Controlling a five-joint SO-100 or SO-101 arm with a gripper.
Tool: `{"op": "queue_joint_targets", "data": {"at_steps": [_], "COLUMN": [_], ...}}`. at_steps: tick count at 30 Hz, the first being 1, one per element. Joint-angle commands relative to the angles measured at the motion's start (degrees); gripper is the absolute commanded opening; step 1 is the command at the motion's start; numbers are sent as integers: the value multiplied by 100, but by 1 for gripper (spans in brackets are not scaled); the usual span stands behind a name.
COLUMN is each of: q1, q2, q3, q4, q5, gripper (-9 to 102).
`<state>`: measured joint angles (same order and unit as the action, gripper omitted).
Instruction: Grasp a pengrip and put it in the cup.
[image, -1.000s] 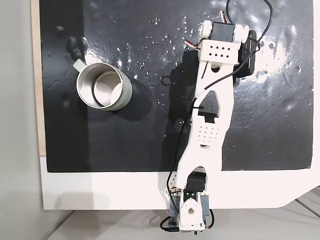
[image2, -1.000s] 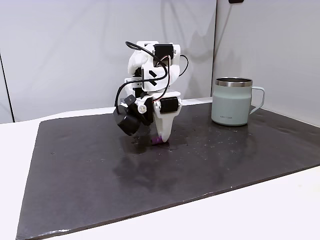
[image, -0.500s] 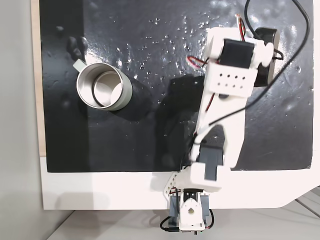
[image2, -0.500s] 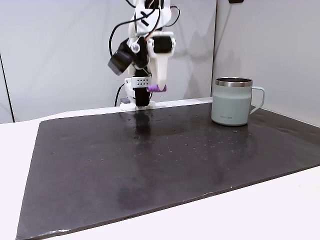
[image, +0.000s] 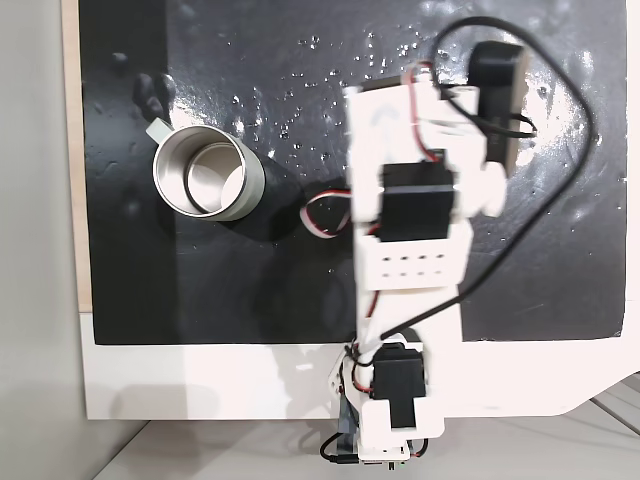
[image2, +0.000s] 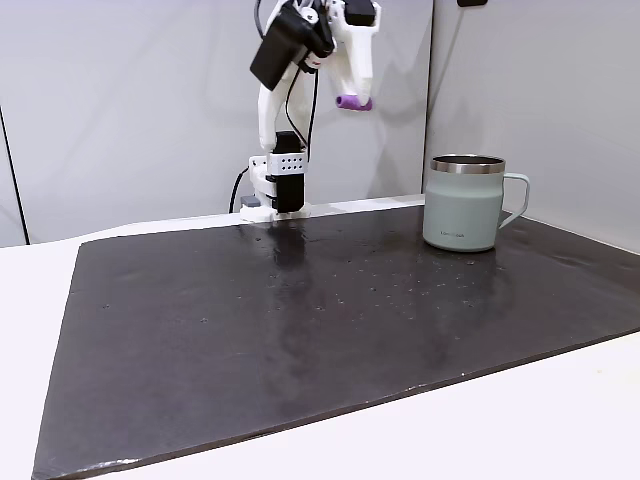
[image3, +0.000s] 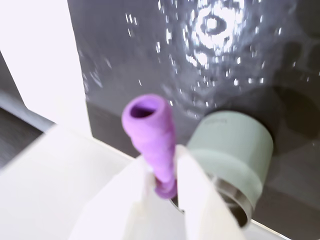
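The table (image2: 60, 300) is carrying a wide black mat (image2: 330, 330), which is glinting with pale specks in a fixed view (image: 250, 110) from above. The white arm (image: 415, 240) is rising from its base at the near edge of that view and is covering much of the mat's right half; in a fixed view from the side it is standing tall at the back (image2: 285, 120), well above the mat.

The cup (image2: 463, 202) is sitting upright on the mat, its handle pointing right in the side view, while from above its shiny hollow is open to sight (image: 200, 175). The wrist view is catching its pale green wall (image3: 232, 150) below the jaws.

The gripper (image3: 164, 172) is holding the pengrip (image3: 150, 135), its jaws pinching the purple tube near one end. From the side, the pengrip (image2: 348, 102) is hanging high in the air, left of the cup and well apart from it.
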<state>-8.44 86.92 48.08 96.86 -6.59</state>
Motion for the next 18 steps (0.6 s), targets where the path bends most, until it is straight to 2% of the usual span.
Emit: {"op": "queue_joint_targets", "data": {"at_steps": [1,12,18], "q1": [-729,-2479,-2944], "q2": [352,-70,-466], "q3": [26,-193,-633], "q4": [18,0,0], "q5": [9,-79,-299], "gripper": [0,0,0]}}
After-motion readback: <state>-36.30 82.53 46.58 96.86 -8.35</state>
